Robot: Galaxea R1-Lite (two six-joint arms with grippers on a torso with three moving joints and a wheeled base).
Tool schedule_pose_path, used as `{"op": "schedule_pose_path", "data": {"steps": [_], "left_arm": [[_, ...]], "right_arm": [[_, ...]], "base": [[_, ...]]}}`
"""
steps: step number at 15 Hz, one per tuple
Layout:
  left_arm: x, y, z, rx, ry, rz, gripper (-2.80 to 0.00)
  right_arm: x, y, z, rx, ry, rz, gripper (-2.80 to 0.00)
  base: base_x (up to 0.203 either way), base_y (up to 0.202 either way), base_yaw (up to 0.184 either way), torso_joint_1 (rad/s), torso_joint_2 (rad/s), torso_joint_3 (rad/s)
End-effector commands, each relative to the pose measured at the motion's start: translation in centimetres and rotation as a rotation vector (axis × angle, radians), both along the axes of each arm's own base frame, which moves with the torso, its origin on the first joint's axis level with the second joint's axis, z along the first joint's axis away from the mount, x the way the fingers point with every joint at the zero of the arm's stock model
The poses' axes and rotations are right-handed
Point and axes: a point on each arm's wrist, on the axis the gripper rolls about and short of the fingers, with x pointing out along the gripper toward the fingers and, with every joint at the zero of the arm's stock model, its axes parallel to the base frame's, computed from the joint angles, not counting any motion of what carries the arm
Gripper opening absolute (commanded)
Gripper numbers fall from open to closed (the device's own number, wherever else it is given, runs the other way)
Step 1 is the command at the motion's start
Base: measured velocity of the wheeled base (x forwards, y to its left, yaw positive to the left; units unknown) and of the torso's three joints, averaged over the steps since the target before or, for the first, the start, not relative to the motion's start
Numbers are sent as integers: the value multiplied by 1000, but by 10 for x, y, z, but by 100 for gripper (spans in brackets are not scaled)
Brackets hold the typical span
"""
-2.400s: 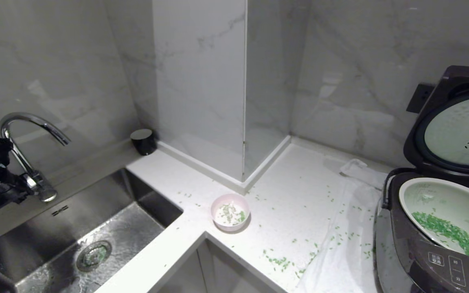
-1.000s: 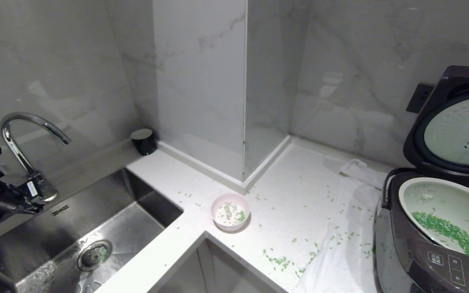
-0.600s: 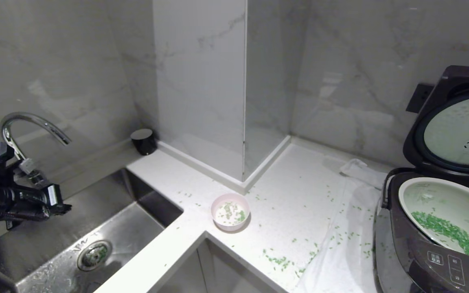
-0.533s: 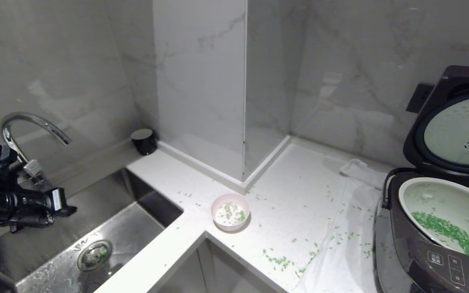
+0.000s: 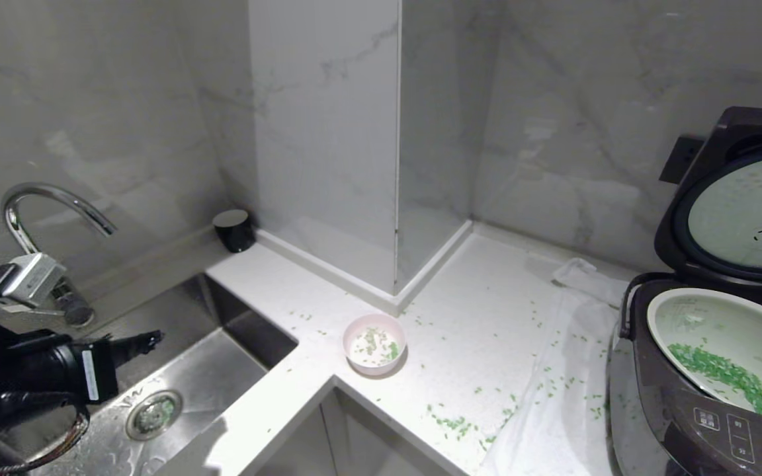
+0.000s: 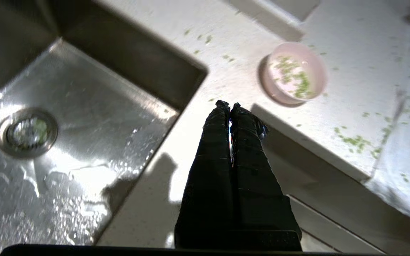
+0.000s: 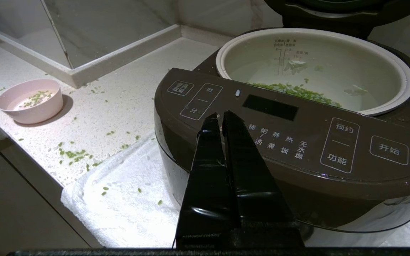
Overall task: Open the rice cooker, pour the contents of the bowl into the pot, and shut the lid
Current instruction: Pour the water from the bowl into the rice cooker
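Place: we read this as a home kitchen.
Fixtures: steel sink [image 5: 176, 390], curved tap [image 5: 50, 198].
Surfaces: white stone counter [image 5: 480, 317], marble wall tiles [image 5: 321, 132].
Appliance: rice cooker [image 5: 705, 370] beside a wall socket [image 5: 682, 158].

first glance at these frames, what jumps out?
The large dark grey-brown rice cooker at the counter's right end, its hinged lid standing open over the pale inner pot holding bright green grains. More green grains lie scattered over the white counter around the small pale pink bowl, which holds only a few. At far left the left tool, shut and empty, hangs over the steel sink.
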Motion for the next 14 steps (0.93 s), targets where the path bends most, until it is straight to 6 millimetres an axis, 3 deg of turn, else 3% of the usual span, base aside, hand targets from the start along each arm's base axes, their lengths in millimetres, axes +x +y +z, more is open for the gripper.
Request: {"op": "schedule_pose_path", "data": {"steps": [1, 4, 8, 10, 14], "left_arm": [[-55, -4, 20, -10, -219, -42, -280], [-105, -2, 31, -14, -424, -44, -280], [-168, 2, 26, -8, -620, -61, -280], [-179, 5, 17, 45, -613, 28, -280], [-172, 8, -4, 117, -521, 179, -280]], "right_arm": [[0, 0, 0, 0, 2, 1, -280], [0, 0, 0, 0, 2, 1, -280], [0, 0, 0, 0, 2, 1, -280], [0, 0, 0, 0, 2, 1, -280], [0, 0, 0, 0, 2, 0, -280]], "base": [[0, 0, 0, 0, 0, 0], [0, 0, 0, 0, 0, 0], [0, 0, 0, 0, 0, 0], [0, 0, 0, 0, 0, 0], [0, 0, 0, 0, 0, 0]]}}
